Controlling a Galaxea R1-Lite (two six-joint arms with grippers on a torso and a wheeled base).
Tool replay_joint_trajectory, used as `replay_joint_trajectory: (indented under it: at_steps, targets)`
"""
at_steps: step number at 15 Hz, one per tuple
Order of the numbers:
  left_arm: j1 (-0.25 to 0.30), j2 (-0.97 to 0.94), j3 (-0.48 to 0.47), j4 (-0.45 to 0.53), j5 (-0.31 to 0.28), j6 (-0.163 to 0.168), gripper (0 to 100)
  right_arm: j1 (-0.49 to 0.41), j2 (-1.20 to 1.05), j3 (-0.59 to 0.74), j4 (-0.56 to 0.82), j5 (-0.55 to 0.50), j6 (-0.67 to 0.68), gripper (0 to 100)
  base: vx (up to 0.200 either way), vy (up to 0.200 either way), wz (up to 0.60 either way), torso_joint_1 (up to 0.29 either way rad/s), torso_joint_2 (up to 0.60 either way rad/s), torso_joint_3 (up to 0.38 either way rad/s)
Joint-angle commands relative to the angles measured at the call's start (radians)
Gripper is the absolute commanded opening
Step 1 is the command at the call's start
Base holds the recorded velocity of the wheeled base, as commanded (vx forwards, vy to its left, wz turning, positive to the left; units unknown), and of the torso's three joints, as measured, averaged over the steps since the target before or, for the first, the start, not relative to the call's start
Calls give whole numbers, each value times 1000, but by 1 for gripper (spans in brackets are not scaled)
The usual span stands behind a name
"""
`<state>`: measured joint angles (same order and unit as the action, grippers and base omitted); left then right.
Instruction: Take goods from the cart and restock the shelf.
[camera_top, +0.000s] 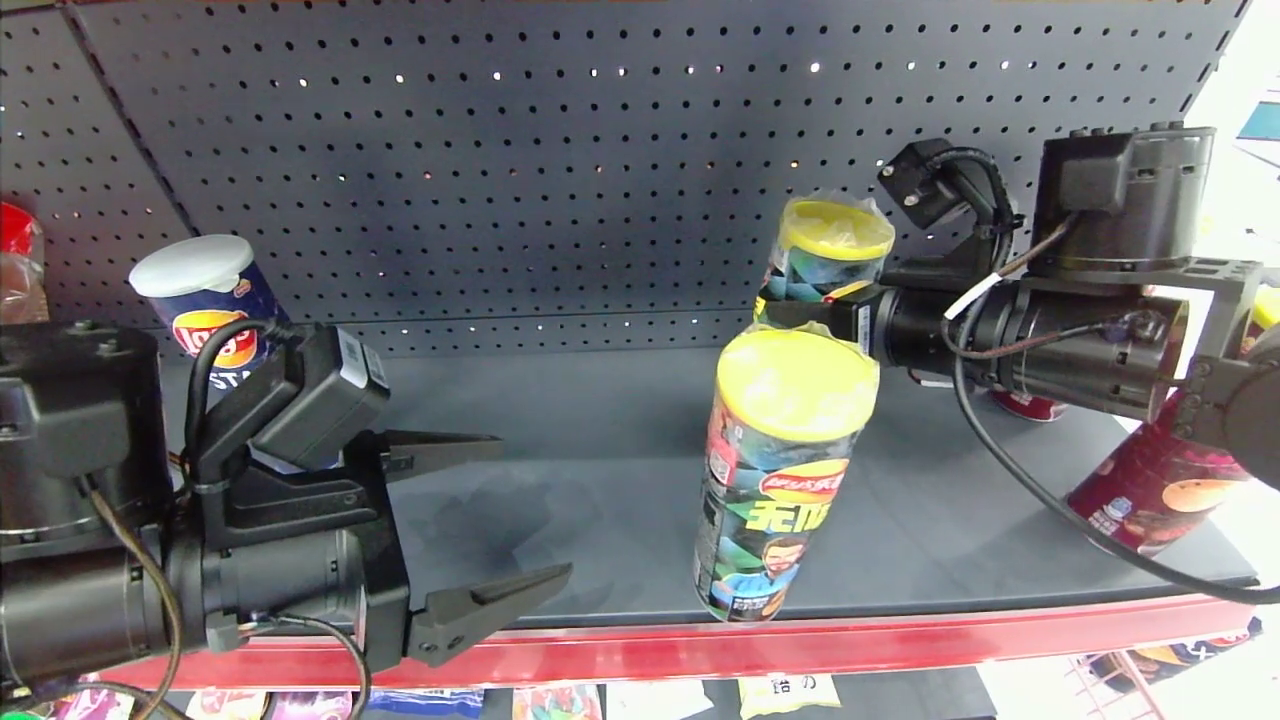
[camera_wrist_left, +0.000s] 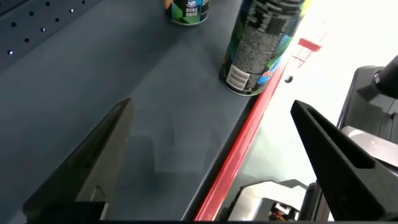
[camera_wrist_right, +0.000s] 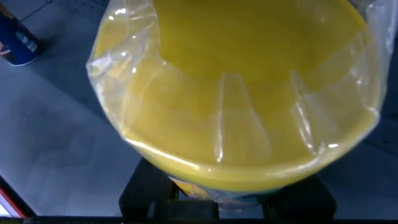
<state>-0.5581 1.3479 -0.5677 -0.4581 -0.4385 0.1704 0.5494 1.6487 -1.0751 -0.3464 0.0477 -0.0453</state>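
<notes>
Matt shelf (camera_top: 560, 500), and glossy, crinkled clear plastic film around the yellow-lidded can (camera_top: 830, 250).

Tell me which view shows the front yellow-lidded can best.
Head view: the front can stands whole, lid to base, on the shelf near its red edge. Left wrist view catches its lower body and base. Right wrist view faces the lid of the rear can.

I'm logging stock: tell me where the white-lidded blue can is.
Head view: the white-lidded blue can sits at the left end of the shelf, by the pegboard, behind the left tool.
</notes>
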Motion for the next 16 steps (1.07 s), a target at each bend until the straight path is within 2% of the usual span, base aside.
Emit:
replay_joint_trajectory:
  at_steps: [1,10,11,16]
  targets:
    - [0,4,0,-1,0,0,100,3,-3,7,1,0,1,0,0,0,0,0,0,0]
    - [0,5,0,-1,0,0,100,47,-12,37,1,-29,45,0,0,0,0,0,0,0]
    - [0,5,0,-1,0,0,100,47,-13,46,1,-29,45,100,0,0,0,0,0,0]
    - [0,13,0,-1,0,0,100,47,-56,70,1,-34,47,100,0,0,0,0,0,0]
